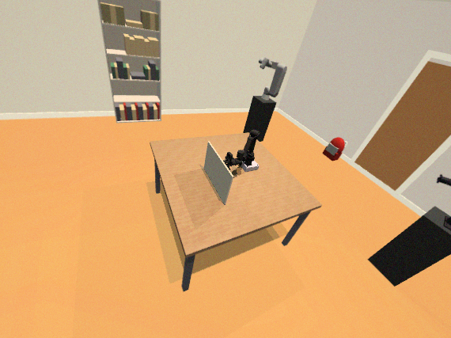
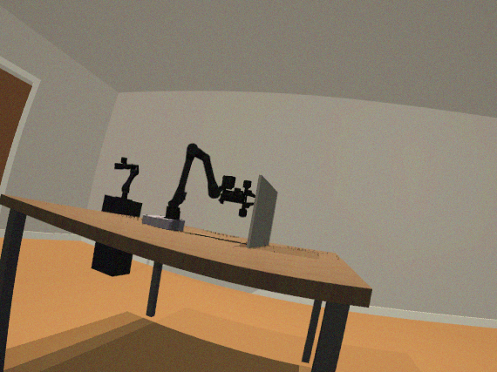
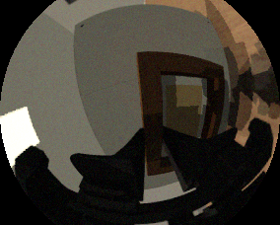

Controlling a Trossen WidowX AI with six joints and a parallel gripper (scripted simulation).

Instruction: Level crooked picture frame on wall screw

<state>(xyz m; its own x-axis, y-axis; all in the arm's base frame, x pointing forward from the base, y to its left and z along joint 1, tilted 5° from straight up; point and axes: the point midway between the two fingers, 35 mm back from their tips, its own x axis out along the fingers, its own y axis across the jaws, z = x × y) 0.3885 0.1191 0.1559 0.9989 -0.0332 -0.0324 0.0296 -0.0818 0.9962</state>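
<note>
The picture frame [image 3: 149, 89] is dark brown with a glossy, reflecting middle. In the wrist view it lies against the upright grey panel [image 1: 217, 175] [image 2: 262, 214] [image 3: 105, 64]. My gripper [image 2: 253, 199] [image 3: 151, 130] is shut on the frame's bar nearest the ceiling light's side, which runs between the two black fingers. In the exterior view the fingertips are close to the panel's face. The panel hides the frame in the top view, and the exterior view does not show it clearly. The screw and the notched strip are hidden. I cannot tell exactly how level the frame is.
The panel stands upright on the wooden table [image 1: 253, 218] [image 2: 218, 258]. The arm's pale base [image 1: 251, 167] [image 2: 163, 222] is on the table, on the frame's side of the panel. Another arm [image 1: 278, 77] stands on a black pedestal [image 1: 259, 115] beyond the table.
</note>
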